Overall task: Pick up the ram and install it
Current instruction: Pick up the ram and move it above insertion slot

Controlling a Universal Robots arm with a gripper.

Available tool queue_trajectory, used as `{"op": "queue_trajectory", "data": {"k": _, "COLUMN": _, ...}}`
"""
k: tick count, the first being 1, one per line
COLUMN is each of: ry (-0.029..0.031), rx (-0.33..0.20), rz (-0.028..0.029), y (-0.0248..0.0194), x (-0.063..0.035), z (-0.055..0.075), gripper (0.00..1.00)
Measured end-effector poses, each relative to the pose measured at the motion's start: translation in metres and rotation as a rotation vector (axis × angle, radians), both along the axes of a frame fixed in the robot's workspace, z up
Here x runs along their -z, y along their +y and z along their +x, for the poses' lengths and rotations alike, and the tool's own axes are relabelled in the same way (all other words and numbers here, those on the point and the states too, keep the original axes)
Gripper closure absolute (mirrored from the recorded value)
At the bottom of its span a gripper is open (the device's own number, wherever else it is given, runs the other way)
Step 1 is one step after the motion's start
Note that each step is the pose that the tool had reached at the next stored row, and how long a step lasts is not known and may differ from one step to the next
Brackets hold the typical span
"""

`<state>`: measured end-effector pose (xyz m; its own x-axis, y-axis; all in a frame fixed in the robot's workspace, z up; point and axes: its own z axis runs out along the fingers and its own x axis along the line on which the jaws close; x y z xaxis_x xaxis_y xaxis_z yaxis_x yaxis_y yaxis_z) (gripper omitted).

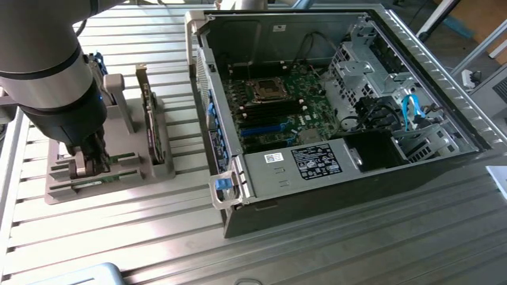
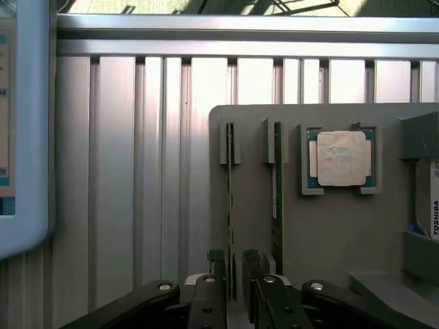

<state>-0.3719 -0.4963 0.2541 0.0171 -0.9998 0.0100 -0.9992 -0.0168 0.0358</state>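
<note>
Closest in, the claw (image 2: 234, 259) stands partly open astride the ram (image 2: 231, 185), one finger on each side with a sliver of gap beside the stick. That ram sits on edge in a slot of the grey holder (image 2: 329, 233) on the table (image 2: 123, 171), beside a second stick (image 2: 276, 178) and a processor chip (image 2: 341, 159).

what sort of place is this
Probably a robotics lab bench set up for computer assembly: a robot arm stands over a slotted aluminium table, an open desktop PC case shows its motherboard, and a grey fixture holds loose parts such as a processor chip.
</note>
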Motion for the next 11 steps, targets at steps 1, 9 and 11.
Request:
{"op": "queue_trajectory", "data": {"k": 1, "ry": 0.0001, "rx": 0.000, "rz": -0.0001, "y": 0.0000, "x": 0.0010, "z": 0.000, "gripper": 0.75}}
{"op": "queue_trajectory", "data": {"k": 9, "ry": 0.0001, "rx": 0.000, "rz": -0.0001, "y": 0.0000, "x": 0.0161, "z": 0.000, "gripper": 0.75}}
{"op": "queue_trajectory", "data": {"k": 11, "ry": 0.0002, "rx": 0.000, "rz": -0.0002, "y": 0.0000, "x": 0.0186, "z": 0.000, "gripper": 0.75}}
